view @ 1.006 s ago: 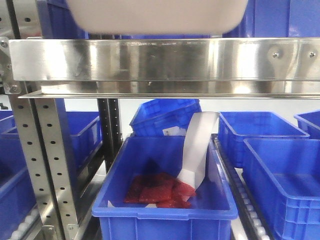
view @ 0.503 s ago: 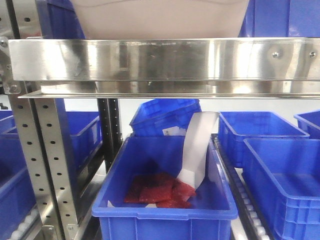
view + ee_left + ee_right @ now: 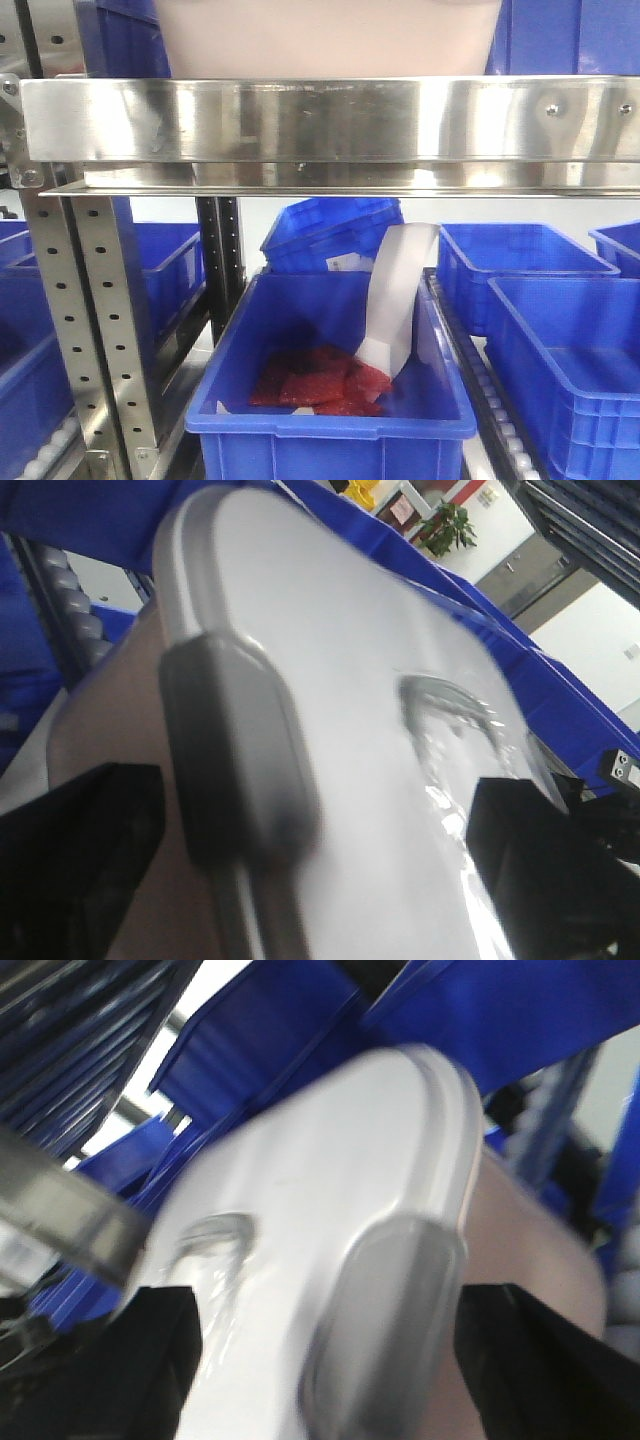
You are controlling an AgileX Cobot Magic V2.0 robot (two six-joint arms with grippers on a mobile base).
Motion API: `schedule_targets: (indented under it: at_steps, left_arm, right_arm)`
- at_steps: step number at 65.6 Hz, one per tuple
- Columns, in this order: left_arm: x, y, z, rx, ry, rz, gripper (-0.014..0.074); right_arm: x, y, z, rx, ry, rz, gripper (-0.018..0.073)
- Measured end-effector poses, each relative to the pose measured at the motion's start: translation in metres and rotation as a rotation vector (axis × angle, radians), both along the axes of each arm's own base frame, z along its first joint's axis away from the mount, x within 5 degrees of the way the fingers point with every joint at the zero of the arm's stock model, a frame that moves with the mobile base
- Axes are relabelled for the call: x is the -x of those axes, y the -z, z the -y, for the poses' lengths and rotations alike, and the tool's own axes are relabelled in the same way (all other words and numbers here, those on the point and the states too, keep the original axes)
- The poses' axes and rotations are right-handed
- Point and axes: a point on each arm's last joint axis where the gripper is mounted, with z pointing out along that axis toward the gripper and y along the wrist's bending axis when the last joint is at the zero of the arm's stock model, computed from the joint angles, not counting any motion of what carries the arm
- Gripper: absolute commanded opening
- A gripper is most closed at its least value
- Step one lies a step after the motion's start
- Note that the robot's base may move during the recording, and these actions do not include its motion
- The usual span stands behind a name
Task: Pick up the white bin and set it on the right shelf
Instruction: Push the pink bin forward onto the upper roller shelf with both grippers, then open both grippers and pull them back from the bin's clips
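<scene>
The white bin (image 3: 320, 40) shows as a pinkish-white tub at the top of the front view. Its bottom is hidden behind the broad steel front rail of the right shelf (image 3: 330, 120). In the left wrist view the glossy lid (image 3: 380, 650) and a grey clip (image 3: 235, 750) fill the frame, and my left gripper (image 3: 316, 845) straddles the bin's rim, one black finger on the wall and one on the lid. In the right wrist view my right gripper (image 3: 313, 1332) holds the opposite rim of the bin (image 3: 330, 1150) around its grey clip (image 3: 385, 1320).
Below the rail stands a blue crate (image 3: 330, 425) holding red packets (image 3: 315, 382) and a curled white strip (image 3: 395, 290). More blue crates (image 3: 560, 330) sit to the right and behind. A perforated upright (image 3: 90, 320) stands at the left. Blue crates flank the bin on the shelf level.
The white bin has sunk lower. Its rounded bottom edge showed above the steel rail a second ago and is now hidden behind it.
</scene>
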Motion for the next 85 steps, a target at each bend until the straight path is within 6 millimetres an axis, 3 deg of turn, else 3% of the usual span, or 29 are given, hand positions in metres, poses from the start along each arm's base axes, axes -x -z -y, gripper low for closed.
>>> schedule_targets:
  at_steps: [8, 12, 18, 23, 28, 32, 46, 51, 59, 69, 76, 85]
  left_arm:
    - [-0.001, 0.0, -0.014, 0.004, -0.013, -0.002, 0.051]
    - [0.0, -0.001, -0.02, 0.005, -0.005, -0.001, 0.0464]
    - [0.001, -0.001, -0.022, 0.007, 0.005, -0.003, 0.0257]
    - [0.002, -0.001, -0.021, 0.007, 0.012, -0.004, 0.002]
    - [0.002, -0.001, -0.021, 0.008, 0.017, -0.004, -0.0139]
    - [0.002, -0.001, -0.021, 0.006, 0.017, -0.002, -0.0099]
    - [0.0, -0.004, -0.025, 0.049, -0.016, -0.013, -0.0118]
    - [0.006, -0.011, -0.025, 0.019, -0.022, 0.001, -0.0118]
    - [0.024, -0.034, -0.022, -0.131, -0.105, 0.071, -0.0118]
    - [0.057, -0.077, -0.008, -0.237, -0.261, 0.2, -0.0118]
    - [0.076, -0.096, -0.002, -0.334, -0.339, 0.265, -0.0118]
    - [0.093, -0.1, 0.004, -0.477, -0.422, 0.254, -0.0118]
  right_arm:
    - [0.001, 0.0, 0.02, -0.002, 0.041, 0.001, 0.0624]
    - [0.002, 0.0, 0.025, -0.003, 0.041, 0.003, 0.0603]
    - [0.003, -0.001, 0.026, -0.005, 0.029, 0.005, 0.048]
    - [0.004, -0.001, 0.025, -0.005, 0.014, 0.006, 0.0295]
    - [0.004, -0.001, 0.024, -0.003, 0.01, 0.008, 0.0142]
    - [0.004, -0.001, 0.024, -0.003, 0.01, 0.008, 0.0048]
    - [0.004, -0.002, 0.026, -0.017, 0.035, -0.003, 0.0057]
    - [0.01, -0.012, 0.024, 0.006, 0.045, 0.009, 0.0057]
    - [0.035, -0.049, 0.012, 0.138, 0.143, 0.102, 0.0057]
    - [0.075, -0.1, -0.004, 0.3, 0.343, 0.276, 0.0057]
    - [0.096, -0.122, -0.011, 0.387, 0.449, 0.38, 0.0057]
    - [0.117, -0.138, -0.017, 0.484, 0.472, 0.47, 0.0057]
